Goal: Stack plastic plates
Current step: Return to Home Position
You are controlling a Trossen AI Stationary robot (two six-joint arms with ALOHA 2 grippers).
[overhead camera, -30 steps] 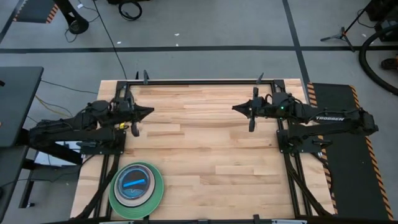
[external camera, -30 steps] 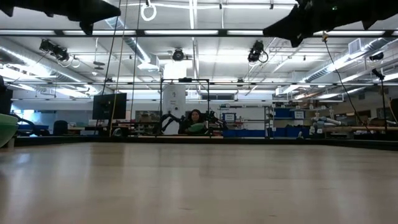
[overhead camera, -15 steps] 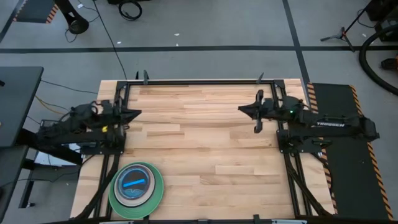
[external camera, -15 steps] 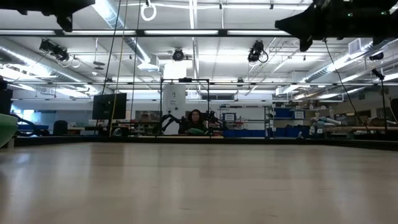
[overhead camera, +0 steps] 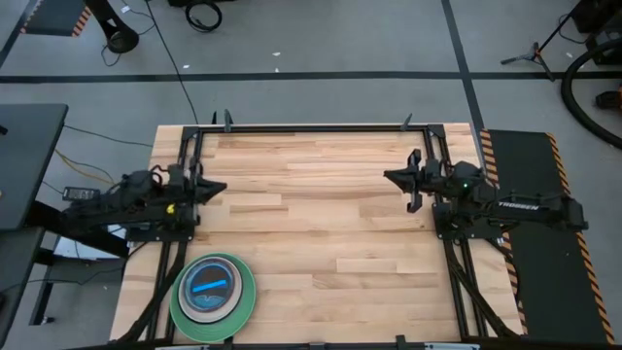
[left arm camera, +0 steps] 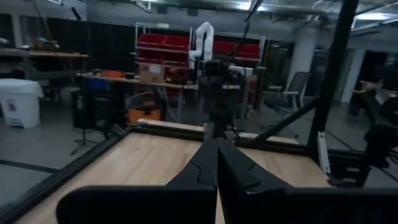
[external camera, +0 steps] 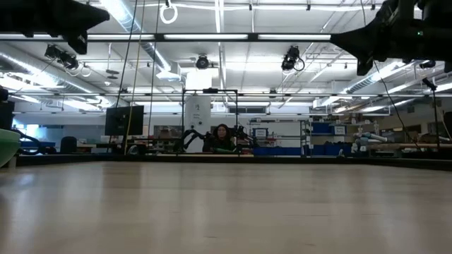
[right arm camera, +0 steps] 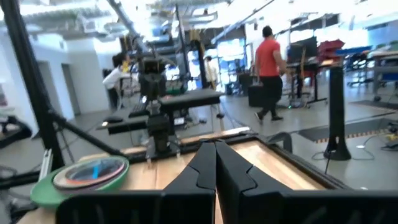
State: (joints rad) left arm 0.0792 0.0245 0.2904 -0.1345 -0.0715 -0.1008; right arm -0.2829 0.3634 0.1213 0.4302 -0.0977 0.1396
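Observation:
The plastic plates stand as one stack at the table's near left corner. A large green plate is at the bottom, darker and paler plates lie on it, and small translucent ones with a cyan streak sit on top. The right wrist view shows the stack too, and the low view catches its green rim. My left gripper is shut and hovers over the table's left edge, beyond the stack. My right gripper is shut and hovers by the right edge. Both point toward the table's middle and hold nothing.
The wooden table top lies bare between the two arms. A black frame rail runs along the far edge. In the room beyond, a person in a red top walks, and another person sits.
Both arms have drawn back from the table's middle, the left gripper toward the left edge and the right gripper toward the right edge. Both have stayed shut. The stack of plates has not moved.

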